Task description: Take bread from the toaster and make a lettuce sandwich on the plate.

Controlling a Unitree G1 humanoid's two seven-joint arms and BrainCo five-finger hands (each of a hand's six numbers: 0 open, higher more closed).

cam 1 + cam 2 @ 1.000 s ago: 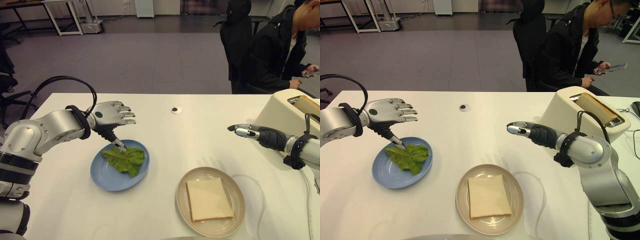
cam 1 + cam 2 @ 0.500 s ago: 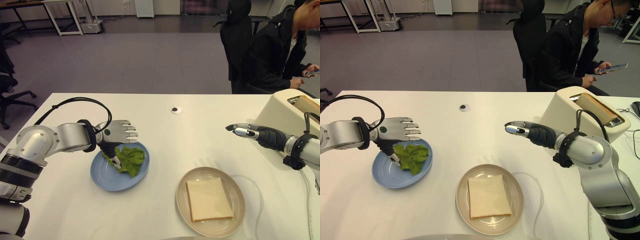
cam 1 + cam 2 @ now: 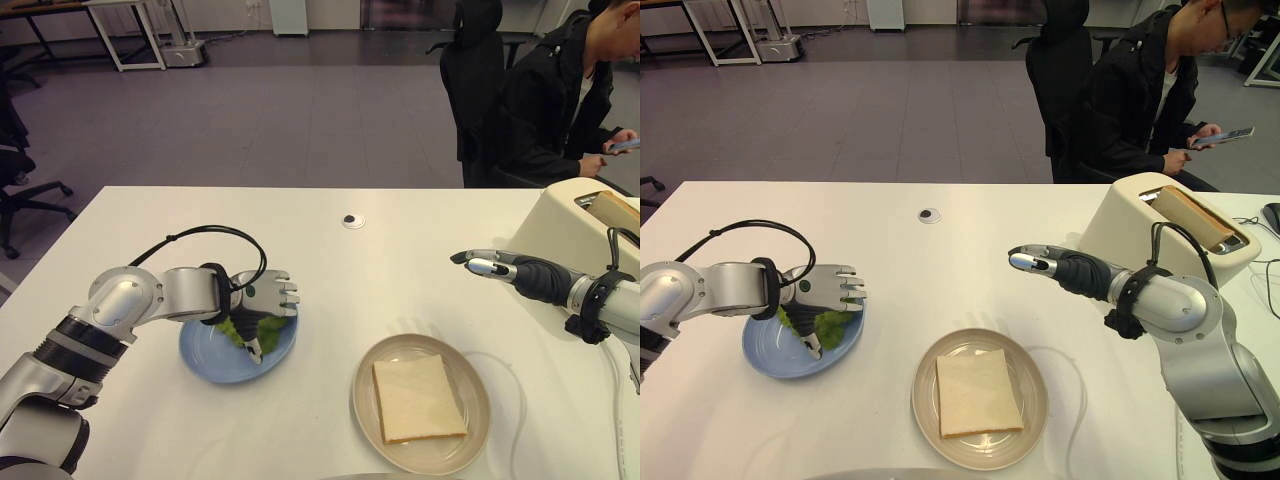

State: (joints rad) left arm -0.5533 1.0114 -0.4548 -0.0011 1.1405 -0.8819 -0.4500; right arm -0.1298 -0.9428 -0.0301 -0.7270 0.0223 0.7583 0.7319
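A blue plate (image 3: 200,358) at the table's left holds a green lettuce leaf (image 3: 831,326). My left hand (image 3: 262,305) lies low over the leaf, fingers stretched flat above it and thumb pointing down beside it, open. A cream plate (image 3: 362,385) at front centre carries one slice of bread (image 3: 415,398). The cream toaster (image 3: 1140,225) stands at the right with a second slice (image 3: 1190,215) sticking out of its slot. My right hand (image 3: 480,263) hovers open above the table, left of the toaster, fingers pointing left.
A small black knob on a white disc (image 3: 352,219) is set in the table's far middle. A thin white cable (image 3: 500,360) loops past the cream plate. A person sits behind the far right edge, away from the task's things.
My left hand has dropped down and to the right onto the lettuce, which now looks bunched under it. The right hand has barely shifted left.
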